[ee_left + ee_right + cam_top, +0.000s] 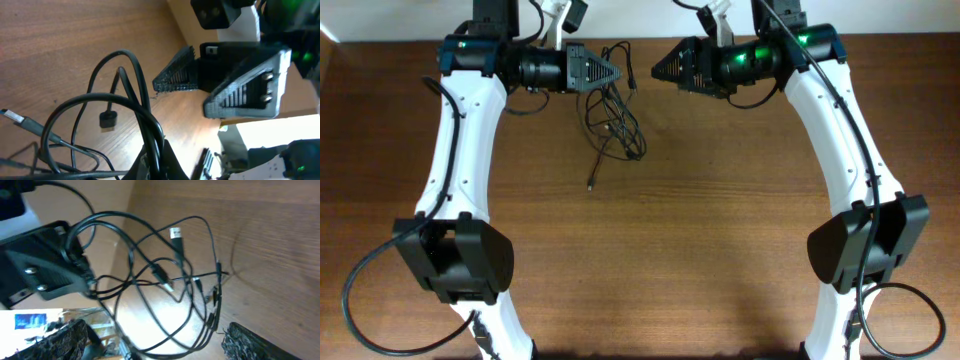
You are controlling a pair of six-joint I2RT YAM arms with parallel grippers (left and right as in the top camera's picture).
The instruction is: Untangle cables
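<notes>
Overhead: cables [610, 118] in left gripper [617, 73], near right gripper [655, 68]

Dark brown wooden table [660, 250], pale strip [390, 18] along its far edge, small blue-printed label [31, 321] beyond it

Cables [612, 115]: plain black all through, your whole tangle.
Plug [175, 232]: white and silver tip, bright against the wood.
Table [720, 220]: warm brown, fine wood grain running across.
Left gripper [616, 73]: black, ribbed ridges.
Right gripper [656, 68]: black too, same ridged pattern on your fingers.
Left arm [460, 140]: white shell, black joints.
Right arm [835, 120]: white and black, green light [752, 55] glowing.
</notes>
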